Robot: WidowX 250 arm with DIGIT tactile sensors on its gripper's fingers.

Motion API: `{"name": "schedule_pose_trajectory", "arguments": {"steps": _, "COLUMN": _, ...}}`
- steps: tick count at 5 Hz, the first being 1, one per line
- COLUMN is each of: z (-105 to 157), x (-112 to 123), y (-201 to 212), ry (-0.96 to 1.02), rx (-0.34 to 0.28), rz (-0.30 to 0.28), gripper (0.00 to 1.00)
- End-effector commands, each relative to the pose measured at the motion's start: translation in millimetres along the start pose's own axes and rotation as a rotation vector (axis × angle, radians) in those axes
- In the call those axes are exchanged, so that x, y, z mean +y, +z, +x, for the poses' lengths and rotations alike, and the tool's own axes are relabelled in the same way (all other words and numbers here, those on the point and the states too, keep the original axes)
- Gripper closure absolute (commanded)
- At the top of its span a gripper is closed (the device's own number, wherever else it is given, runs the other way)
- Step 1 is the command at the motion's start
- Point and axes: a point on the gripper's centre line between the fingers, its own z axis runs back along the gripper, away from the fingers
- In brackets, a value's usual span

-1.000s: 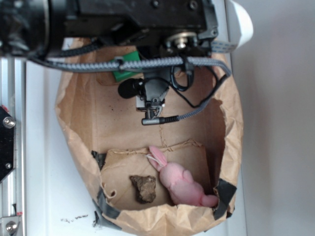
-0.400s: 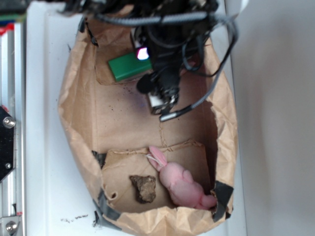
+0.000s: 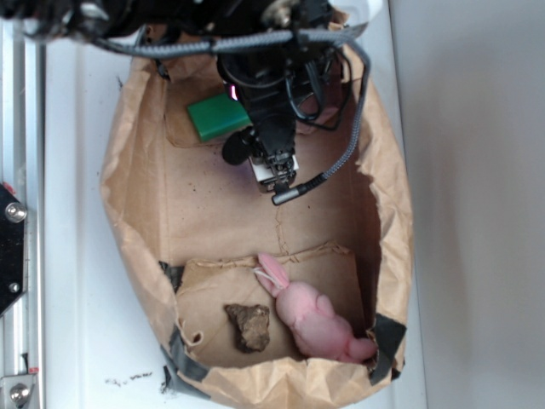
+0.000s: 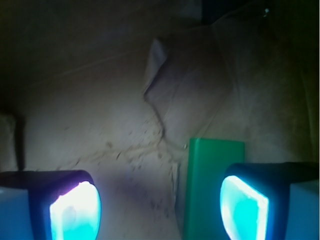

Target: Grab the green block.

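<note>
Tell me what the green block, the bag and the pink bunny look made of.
Green block: probably hard plastic or painted wood, with smooth flat faces and crisp edges. Bag: brown kraft paper, matte, creased, taped at its corners. Pink bunny: soft plush, with a fuzzy, rounded surface.

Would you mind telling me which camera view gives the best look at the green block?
The exterior view shows the green block best: most of its top face is lit, lying in the paper bag, with the arm covering its right end. The wrist view shows only a dim part of it, beside the open gripper.
</note>
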Motion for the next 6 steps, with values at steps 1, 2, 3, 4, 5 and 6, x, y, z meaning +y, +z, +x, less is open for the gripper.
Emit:
{"name": "schedule_pose_trajectory", "arguments": {"steps": 1, "z": 23.4, "x": 10.9, "y": 29.0, "ry": -0.007, "rx": -0.069, "rz": 0.013, "gripper": 0.0}}
{"name": "schedule_pose_trajectory", "arguments": {"steps": 2, "z": 23.4, "x": 10.9, "y": 29.0, "ry": -0.007, "rx": -0.069, "rz": 0.013, "gripper": 0.0}}
{"name": "schedule_pose_trajectory", "arguments": {"steps": 3, "z": 23.4, "x": 10.9, "y": 29.0, "ry": -0.007, "rx": -0.069, "rz": 0.013, "gripper": 0.0}}
{"name": "schedule_pose_trajectory", "arguments": {"steps": 4, "z": 23.4, "x": 10.9, "y": 29.0, "ry": -0.007, "rx": -0.069, "rz": 0.013, "gripper": 0.0}}
{"name": "schedule_pose_trajectory", "arguments": {"steps": 5, "z": 23.4, "x": 10.9, "y": 29.0, "ry": -0.007, "rx": -0.069, "rz": 0.013, "gripper": 0.0}}
{"name": "schedule_pose_trajectory", "arguments": {"steps": 6, "z": 24.2, "x": 17.9, "y": 25.2, "ry": 0.062, "rx": -0.09, "rz": -0.027, "gripper": 0.0}}
